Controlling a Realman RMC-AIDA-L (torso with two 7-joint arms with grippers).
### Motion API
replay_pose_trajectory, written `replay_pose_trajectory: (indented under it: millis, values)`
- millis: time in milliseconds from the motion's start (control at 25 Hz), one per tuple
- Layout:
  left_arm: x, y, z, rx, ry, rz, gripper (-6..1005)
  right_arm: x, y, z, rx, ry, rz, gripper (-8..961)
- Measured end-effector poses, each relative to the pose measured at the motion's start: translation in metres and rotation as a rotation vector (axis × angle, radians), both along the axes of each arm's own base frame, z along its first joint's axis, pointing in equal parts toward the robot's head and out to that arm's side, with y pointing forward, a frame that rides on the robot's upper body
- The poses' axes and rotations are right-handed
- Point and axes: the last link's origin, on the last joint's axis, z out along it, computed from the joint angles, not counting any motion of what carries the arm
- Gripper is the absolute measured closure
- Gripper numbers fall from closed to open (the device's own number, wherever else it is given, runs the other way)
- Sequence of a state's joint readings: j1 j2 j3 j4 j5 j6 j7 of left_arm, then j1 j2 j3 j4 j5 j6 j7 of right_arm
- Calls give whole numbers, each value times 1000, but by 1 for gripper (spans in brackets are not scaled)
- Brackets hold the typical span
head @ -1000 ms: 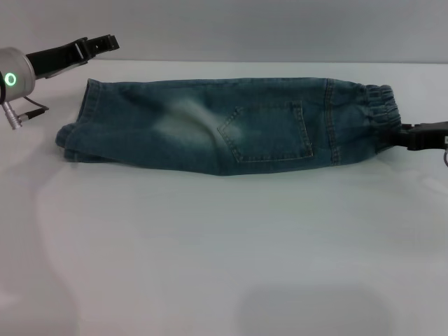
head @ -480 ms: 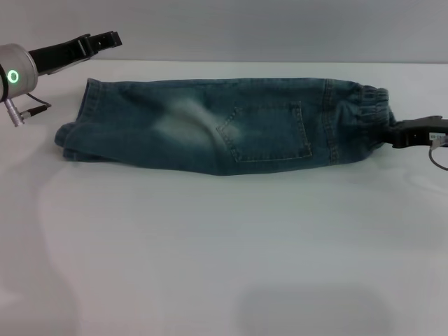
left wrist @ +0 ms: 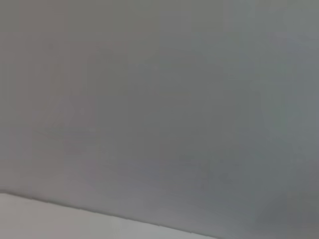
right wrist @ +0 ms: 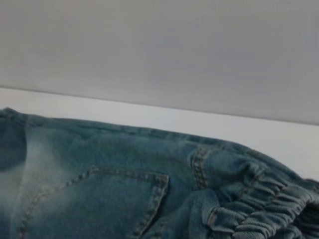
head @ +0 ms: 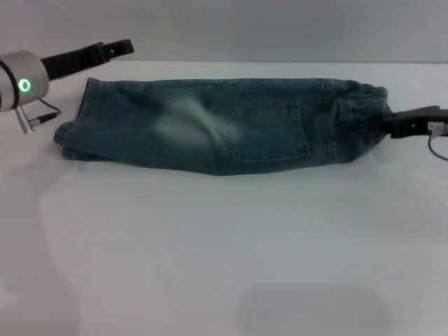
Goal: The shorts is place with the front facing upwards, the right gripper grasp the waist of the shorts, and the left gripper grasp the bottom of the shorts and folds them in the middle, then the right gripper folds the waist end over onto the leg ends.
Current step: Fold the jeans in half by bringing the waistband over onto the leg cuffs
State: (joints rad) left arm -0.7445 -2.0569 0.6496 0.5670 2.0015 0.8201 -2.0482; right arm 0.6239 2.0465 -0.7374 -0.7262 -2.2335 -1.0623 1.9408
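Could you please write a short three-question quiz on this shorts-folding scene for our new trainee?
1. True or false: the shorts lie folded lengthwise on the table, with a back pocket facing up.
2. Which gripper is at the elastic waist? A) the left gripper B) the right gripper C) neither
3. Fill in: the left gripper hangs above the table beyond the ___ end of the shorts.

Key: 1 true. 2 B, the right gripper meets the waistband edge. 3 leg; it touches no denim.
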Motion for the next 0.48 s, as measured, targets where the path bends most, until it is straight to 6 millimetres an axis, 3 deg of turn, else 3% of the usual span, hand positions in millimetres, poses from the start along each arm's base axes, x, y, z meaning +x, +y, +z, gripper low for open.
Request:
replay_pose_trajectory:
  millis: [240,480]
  values:
    - [12,-5,-21,-45,58,-114,174,-23,4,17,-100,88,-5,949]
    - [14,-12,-41,-72,86,-165,175,-49,7,34,-148,67,47,950]
